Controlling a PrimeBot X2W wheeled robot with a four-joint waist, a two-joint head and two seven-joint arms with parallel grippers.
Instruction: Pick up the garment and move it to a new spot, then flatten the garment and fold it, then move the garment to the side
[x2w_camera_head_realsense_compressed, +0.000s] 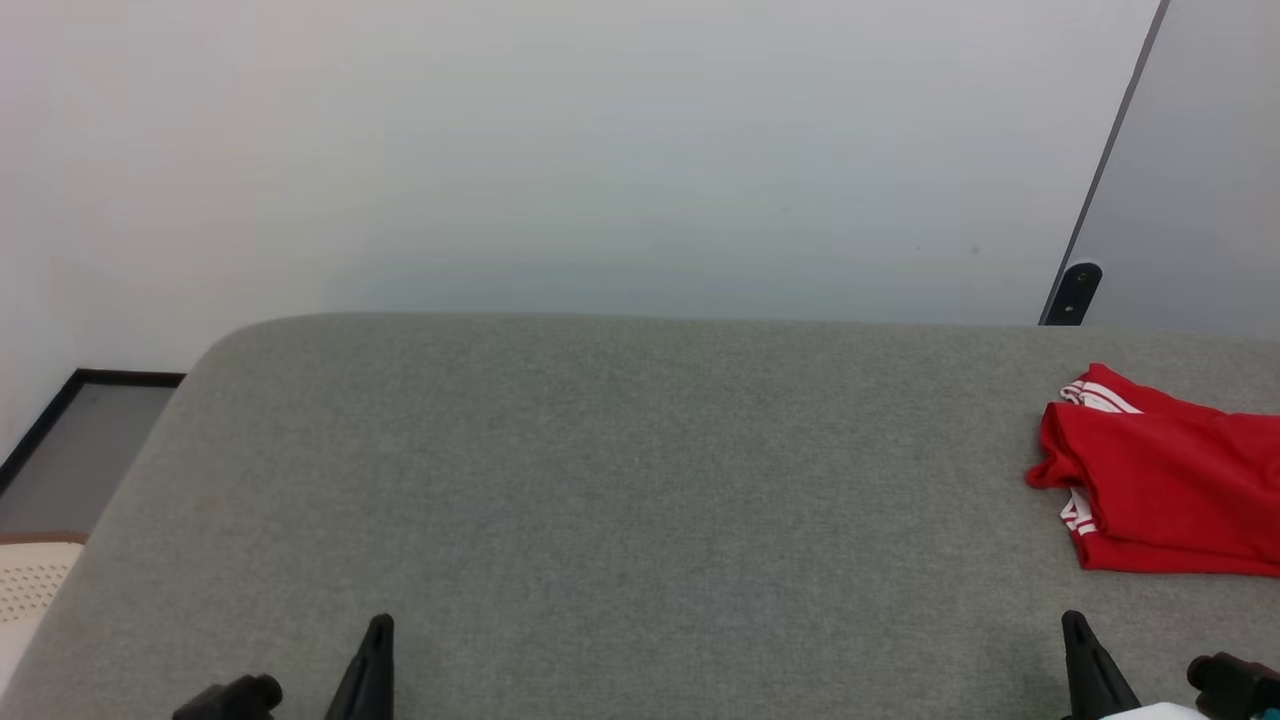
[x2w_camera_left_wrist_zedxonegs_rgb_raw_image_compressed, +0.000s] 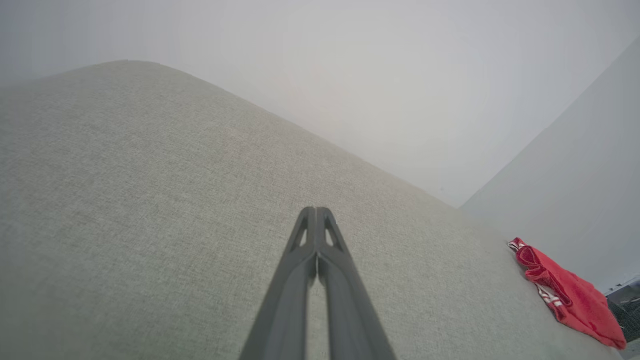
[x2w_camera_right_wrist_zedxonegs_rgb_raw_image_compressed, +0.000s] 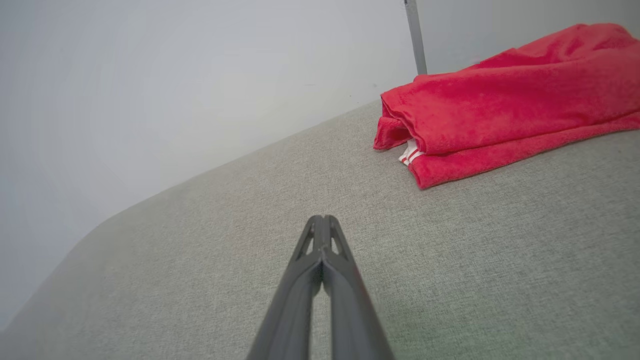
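**Lying folded ahead of the right gripper: red garment, both grippers empty**

The padded surface (x2w_camera_head_realsense_compressed: 640, 480) is the largest thing here. It is covered in grey woven cloth with a fine, even weave, and its far left corner is rounded. A smooth pale wall (x2w_camera_head_realsense_compressed: 600, 150) rises behind it.

The garment (x2w_camera_head_realsense_compressed: 1170, 490) rests on this surface, ahead of the right gripper (x2w_camera_head_realsense_compressed: 1075, 635) and a little to its right, near it but not touching. It lies well off to the right of the left gripper (x2w_camera_head_realsense_compressed: 378, 640). It is folded into a flat, layered bundle. Its long axis runs across the right gripper's line of reach, and its folded end points left. The other end runs out of the head view. The red cloth looks soft and slightly napped in the right wrist view. White trim with red stripes shows between the layers at the folded end.

Each gripper has its two slim dark fingers pressed together, holding nothing. The fingers taper to a point, with triangular cut-outs near the tips.
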